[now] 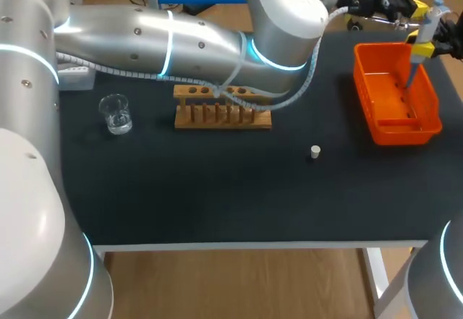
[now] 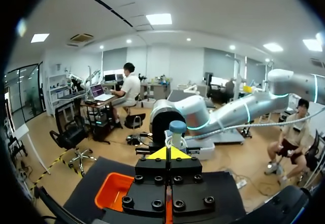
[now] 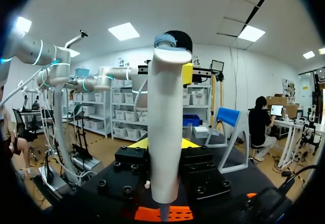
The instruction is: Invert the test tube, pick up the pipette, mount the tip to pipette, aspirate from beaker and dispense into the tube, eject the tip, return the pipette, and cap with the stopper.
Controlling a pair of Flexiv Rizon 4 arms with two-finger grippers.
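Note:
My right gripper [image 1: 428, 44] is shut on the white pipette [image 1: 427, 30], holding it upright above the orange bin [image 1: 427, 127] at the table's far right. In the right wrist view the pipette body [image 3: 166, 132] stands between my fingers, its point over the orange bin [image 3: 177, 214]. My left arm reaches across the table. Its gripper [image 1: 412, 11] is shut with nothing in it, right by the pipette's blue-topped plunger [image 2: 177, 127], just ahead of the joined tips [image 2: 170, 153]. Whether they touch I cannot tell. A clear beaker [image 1: 116, 113] sits at the left, and a small stopper [image 1: 315, 151] lies mid-table.
A wooden tube rack [image 1: 221, 113] stands at the table's middle, partly crossed by the left arm's cable. I cannot make out a tube in it. The left arm spans the back of the table. The orange bin [image 2: 114, 191] lies under the left gripper.

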